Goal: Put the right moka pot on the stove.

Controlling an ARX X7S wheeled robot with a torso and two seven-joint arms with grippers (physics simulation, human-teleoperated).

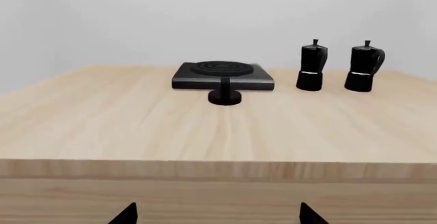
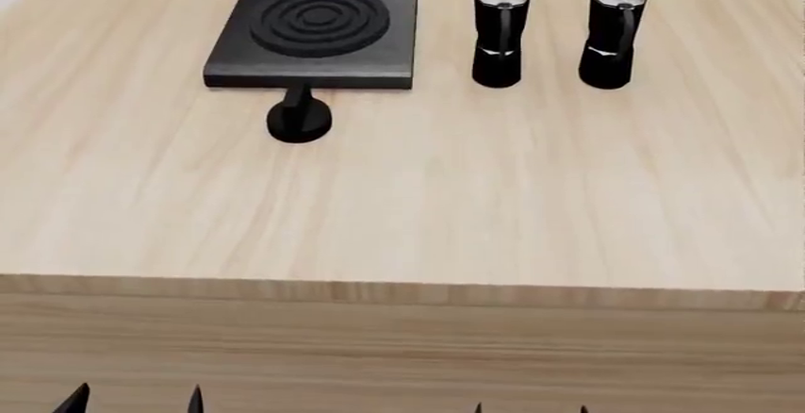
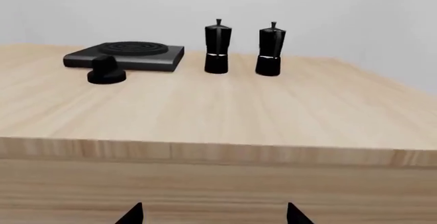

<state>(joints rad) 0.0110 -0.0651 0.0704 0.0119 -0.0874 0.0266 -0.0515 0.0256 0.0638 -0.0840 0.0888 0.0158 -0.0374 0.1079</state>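
Only the dark fingertips of the left claw (image 2: 135, 399) and right claw (image 2: 530, 408) show at the lower frame edge, below the surface (image 2: 402, 206); both are spread, pinching nothing. The right pot (image 2: 613, 34) stands upright, long axis vertical, at the far right of the surface, just beside the left pot (image 2: 500, 33). Its handle direction is hard to make out; the stove (image 2: 315, 36) lies well apart, with a black knob (image 2: 300, 119) in front.
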